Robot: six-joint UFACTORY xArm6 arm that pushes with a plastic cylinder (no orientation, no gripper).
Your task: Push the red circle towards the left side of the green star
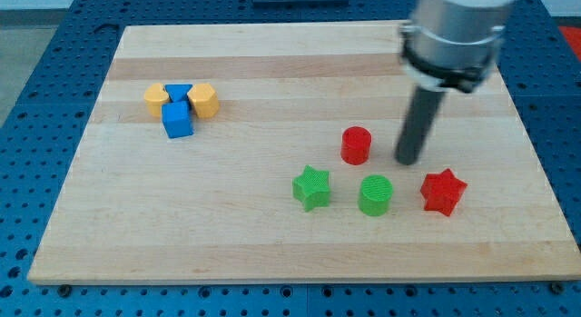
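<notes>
The red circle (356, 144) stands on the wooden board, right of centre. The green star (311, 187) lies below it and to its left, a short gap apart. My tip (408, 161) rests on the board just to the right of the red circle, a small gap from it and slightly lower. It is above and between the green circle (374, 194) and the red star (443, 192).
A cluster at the view's upper left holds a yellow block (156, 99), a blue triangle (179, 91), a yellow hexagon (203, 99) and a blue cube (178, 120). The board's edge (300, 279) runs along the bottom, with blue perforated table around it.
</notes>
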